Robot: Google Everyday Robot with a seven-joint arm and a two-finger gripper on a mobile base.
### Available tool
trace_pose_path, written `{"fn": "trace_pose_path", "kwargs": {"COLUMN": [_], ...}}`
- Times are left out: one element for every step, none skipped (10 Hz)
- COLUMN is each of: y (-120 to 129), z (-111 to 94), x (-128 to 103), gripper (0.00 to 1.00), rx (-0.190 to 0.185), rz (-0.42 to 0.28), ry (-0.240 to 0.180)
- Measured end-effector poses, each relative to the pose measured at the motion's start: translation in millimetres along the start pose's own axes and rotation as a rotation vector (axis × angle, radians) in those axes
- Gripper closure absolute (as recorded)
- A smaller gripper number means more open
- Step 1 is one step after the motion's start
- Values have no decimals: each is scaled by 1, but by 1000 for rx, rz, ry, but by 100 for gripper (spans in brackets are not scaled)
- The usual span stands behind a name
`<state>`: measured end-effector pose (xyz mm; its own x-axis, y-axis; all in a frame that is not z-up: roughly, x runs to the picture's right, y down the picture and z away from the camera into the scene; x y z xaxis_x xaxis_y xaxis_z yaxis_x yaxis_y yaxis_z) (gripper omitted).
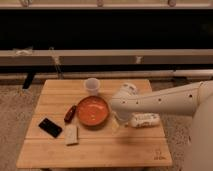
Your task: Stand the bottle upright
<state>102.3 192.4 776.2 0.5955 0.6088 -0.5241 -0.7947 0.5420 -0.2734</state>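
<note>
The bottle (145, 120) is small and white with a pale label. It lies on its side on the right part of the wooden table (100, 152). My white arm reaches in from the right across the bottle's near end. My gripper (117, 123) hangs at the arm's tip, just left of the bottle and right of the orange bowl (92, 111), low over the table.
A translucent cup (92, 86) stands behind the bowl. A dark red object (70, 113) lies left of the bowl. A black phone (50, 127) and a pale flat packet (72, 135) lie at the front left. A dark wall with a ledge runs behind the table.
</note>
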Motion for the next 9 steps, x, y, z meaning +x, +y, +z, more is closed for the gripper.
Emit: {"fn": "trace_pose_path", "kwargs": {"y": [-5,-9,-13,-20,-27,-33,-40,-44,-46], "z": [1,1,1,3,5,8,14,19,24], "x": [5,6,5,3,0,-2,-7,-10,-11], "gripper": [20,20,20,20,20,20,20,20,20], "rx": [34,51,67,80,87,90,90,87,83], "rz": [-35,-52,-70,-87,-95,-102,-115,-124,-135], "ry": [15,20,23,27,29,32,38,45,53]}}
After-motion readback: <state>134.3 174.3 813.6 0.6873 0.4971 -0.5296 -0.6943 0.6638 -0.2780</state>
